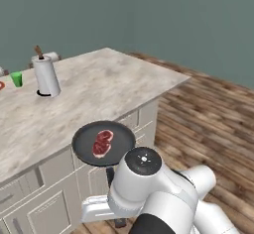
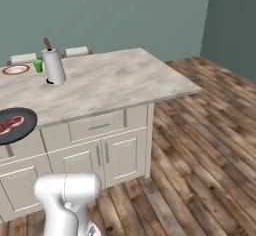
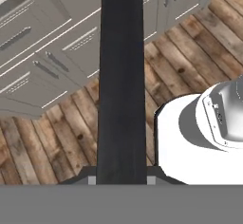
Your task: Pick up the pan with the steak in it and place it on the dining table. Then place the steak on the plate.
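Pan [image 2: 15,125] cut by left edge – handle hidden

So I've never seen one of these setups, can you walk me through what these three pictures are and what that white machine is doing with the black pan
It is a white robot arm on a driving base in a rendered kitchen. Two pictures come from cameras on the base, behind the arm to its left and right. The third looks along the hand, whose gripper is shut on the long black handle of the round black frying pan. The pan is held in the air beside the beige marble-like table, with a small red raw steak in it. On the table stand a white paper towel roll, a green cup and a red-rimmed plate.
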Robot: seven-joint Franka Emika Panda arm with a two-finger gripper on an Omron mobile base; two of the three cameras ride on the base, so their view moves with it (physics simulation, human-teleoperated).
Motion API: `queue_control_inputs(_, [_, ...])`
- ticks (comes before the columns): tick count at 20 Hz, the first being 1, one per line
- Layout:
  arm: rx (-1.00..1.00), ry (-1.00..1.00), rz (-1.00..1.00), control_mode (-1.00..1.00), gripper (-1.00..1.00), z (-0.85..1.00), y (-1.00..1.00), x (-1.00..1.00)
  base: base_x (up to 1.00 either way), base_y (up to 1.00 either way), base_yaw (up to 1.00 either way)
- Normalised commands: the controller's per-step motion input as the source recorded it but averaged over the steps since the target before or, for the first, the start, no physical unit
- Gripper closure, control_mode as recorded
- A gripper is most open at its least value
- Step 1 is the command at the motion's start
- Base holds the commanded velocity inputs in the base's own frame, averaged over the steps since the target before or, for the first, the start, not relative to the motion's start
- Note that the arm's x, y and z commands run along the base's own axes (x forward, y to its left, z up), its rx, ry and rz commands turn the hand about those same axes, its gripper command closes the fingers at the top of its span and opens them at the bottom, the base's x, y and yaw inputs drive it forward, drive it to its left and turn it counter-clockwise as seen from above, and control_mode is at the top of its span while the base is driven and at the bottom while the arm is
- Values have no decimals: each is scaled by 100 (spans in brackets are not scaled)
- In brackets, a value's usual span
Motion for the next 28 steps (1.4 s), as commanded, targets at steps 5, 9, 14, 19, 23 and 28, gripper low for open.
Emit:
queue_control_inputs(5, [0,0,0,100,100,0,0,0,-27,-3,42])
queue_control_inputs(9, [0,0,0,100,100,0,0,0,-27,-3,42])
queue_control_inputs(14, [0,0,0,100,100,0,0,0,-27,-3,42])
queue_control_inputs(19, [0,0,0,100,100,0,0,0,-28,-9,42])
queue_control_inputs(23, [0,0,0,100,100,0,0,0,-22,-15,34])
queue_control_inputs(28, [0,0,0,100,100,0,0,0,-13,3,5])
